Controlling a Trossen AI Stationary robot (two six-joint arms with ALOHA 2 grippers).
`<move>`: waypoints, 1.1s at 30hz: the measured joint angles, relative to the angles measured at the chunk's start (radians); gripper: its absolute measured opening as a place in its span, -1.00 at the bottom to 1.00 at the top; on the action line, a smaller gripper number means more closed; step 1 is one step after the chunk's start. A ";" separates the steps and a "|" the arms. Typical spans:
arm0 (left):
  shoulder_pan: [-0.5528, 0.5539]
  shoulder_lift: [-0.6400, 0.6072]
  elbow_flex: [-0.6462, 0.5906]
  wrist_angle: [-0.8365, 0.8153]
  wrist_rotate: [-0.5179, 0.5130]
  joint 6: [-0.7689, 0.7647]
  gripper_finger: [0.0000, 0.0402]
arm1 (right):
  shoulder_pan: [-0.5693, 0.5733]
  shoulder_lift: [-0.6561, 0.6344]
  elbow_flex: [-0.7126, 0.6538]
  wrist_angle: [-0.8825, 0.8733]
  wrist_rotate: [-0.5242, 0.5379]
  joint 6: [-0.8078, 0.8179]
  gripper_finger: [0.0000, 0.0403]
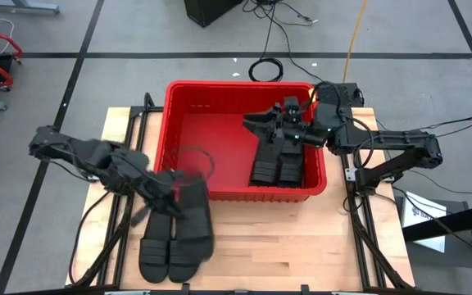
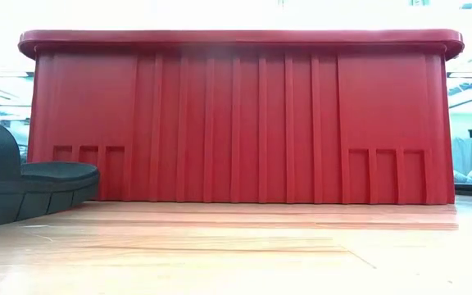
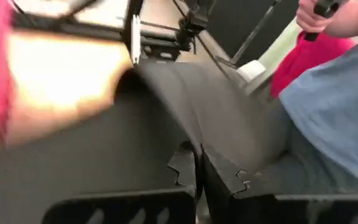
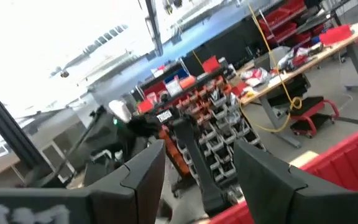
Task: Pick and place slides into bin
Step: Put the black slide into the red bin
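Hanging over the red bin (image 1: 188, 102), the right pincer (image 1: 279, 123) has its fingers (image 4: 143, 171) apart, with nothing between them. Directly beneath and just ahead of it, inside the bin, two black slides (image 1: 275, 160) lie side by side on the floor of the tub, close to the wall nearest the right arm; a further dark shape right at the pincer could be another slide or part of the arm, and I cannot tell which. The rest of the bin's floor, on the side away from that pincer, shows bare red plastic.

The left pincer (image 1: 169, 193) is outside the bin, just off its near corner over the wooden desk (image 1: 301, 246). Its fingers (image 3: 219, 177) are pressed together on a slide (image 3: 210, 106), pinching the thin edge of the dark sole, which rises away from the fingertips. From above, this slide (image 1: 197, 215) is blurred and appears tilted below the pincer. To its left and partly beneath it, two other slides lie flat on the desk, touching or nearly touching the held one.

At desk level, the ribbed outer wall of the bin (image 2: 236, 123) fills most of the view, and the toe and strap of one slide (image 2: 23, 184) rest on the wood to its side. Beyond the left pincer, a person's arm and clothing (image 3: 334, 93) show in the room.
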 joint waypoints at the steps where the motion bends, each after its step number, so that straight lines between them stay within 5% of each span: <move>1: 0.014 0.000 0.046 -0.048 -0.022 0.037 -0.99 | -0.004 0.000 0.000 0.013 0.000 0.003 -0.09; 17: 0.278 0.109 0.691 -0.822 -0.039 0.376 -0.99 | -0.094 0.000 0.000 0.162 -0.116 0.130 -0.09; 25: 0.339 0.277 0.941 -0.997 0.032 0.485 -0.99 | -0.137 0.000 0.010 0.177 -0.118 0.140 -0.09; 33: 0.418 0.358 0.996 -0.992 0.096 0.576 -0.99 | -0.137 0.005 0.152 -0.005 -0.119 0.128 -0.09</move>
